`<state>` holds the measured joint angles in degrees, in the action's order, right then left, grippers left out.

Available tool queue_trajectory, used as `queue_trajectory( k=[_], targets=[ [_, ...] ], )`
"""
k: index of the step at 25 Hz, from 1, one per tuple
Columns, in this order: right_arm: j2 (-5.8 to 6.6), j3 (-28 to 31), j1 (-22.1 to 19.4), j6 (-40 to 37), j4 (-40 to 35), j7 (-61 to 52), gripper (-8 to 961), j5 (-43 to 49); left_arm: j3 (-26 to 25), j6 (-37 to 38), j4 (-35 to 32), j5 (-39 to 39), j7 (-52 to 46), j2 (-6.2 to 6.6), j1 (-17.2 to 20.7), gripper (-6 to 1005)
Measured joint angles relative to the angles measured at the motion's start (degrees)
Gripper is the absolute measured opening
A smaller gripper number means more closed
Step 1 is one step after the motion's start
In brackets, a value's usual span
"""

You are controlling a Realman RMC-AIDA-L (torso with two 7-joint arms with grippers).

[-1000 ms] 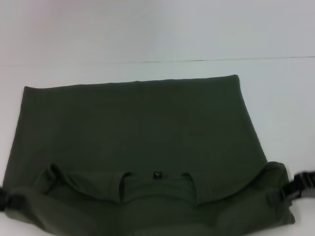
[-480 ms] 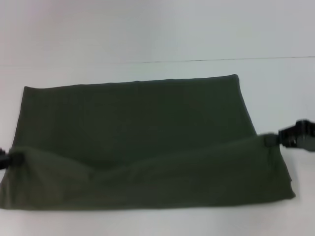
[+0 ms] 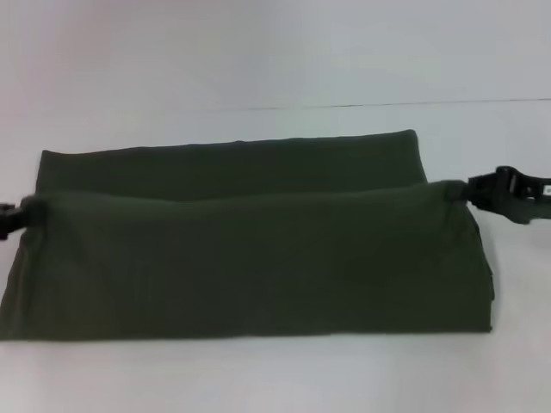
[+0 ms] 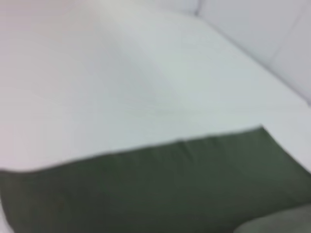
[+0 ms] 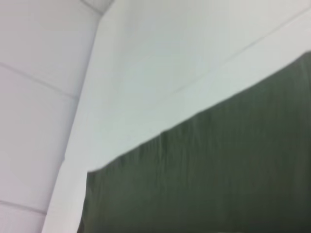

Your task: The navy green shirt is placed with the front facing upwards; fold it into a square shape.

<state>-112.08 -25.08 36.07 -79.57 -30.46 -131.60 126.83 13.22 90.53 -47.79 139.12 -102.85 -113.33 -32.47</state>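
The navy green shirt lies across the white table, showing only plain green fabric. Its near part is lifted and drawn over toward the far edge, forming a raised fold that spans the full width. My left gripper is shut on the left end of that fold at the frame's left border. On the right end, my right gripper is shut on the fabric. A strip of the lower layer still shows beyond the fold. Both wrist views show green cloth, the shirt and the shirt, on the white table, without fingers.
A thin dark seam runs across the table behind the shirt. White tabletop surrounds the cloth, with a bare strip along the near edge. A pale wall rises beyond the table's far edge.
Both grippers have lifted the near edge and carried it away from me toward the far edge. The collar and label are now covered by the folded layer.
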Motion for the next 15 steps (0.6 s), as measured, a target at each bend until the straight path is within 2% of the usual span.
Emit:
queue_trajectory(
  k=[1, 2, 5, 9, 15],
  targets=[
    [-0.63, 0.01, -0.07, 1.17, 0.07, 0.8, 51, -1.09, 0.07, -1.48, 0.19, -1.52, 0.13, -0.52, 0.15, 30],
    [-0.63, 0.01, -0.07, 1.17, 0.07, 0.8, 51, -1.09, 0.14, -2.4, 0.3, -2.4, 0.2, -0.84, 0.22, 30],
    [-2.44, 0.03, -0.22, 4.94, 0.1, 3.37, 51, -5.01, 0.24, -5.11, 0.59, -4.66, 0.2, -1.62, 0.22, 30],
    [-3.28, -0.09, -0.24, 7.42, 0.12, 4.95, 51, -8.38, 0.46, -8.92, 0.98, -6.49, 0.22, -2.6, -0.36, 30],
    [-4.72, -0.02, -0.29, 11.76, 0.25, 9.69, 51, -14.96, 0.61, -15.96, 1.17, -9.09, 0.91, -4.89, -1.5, 30]
  ],
)
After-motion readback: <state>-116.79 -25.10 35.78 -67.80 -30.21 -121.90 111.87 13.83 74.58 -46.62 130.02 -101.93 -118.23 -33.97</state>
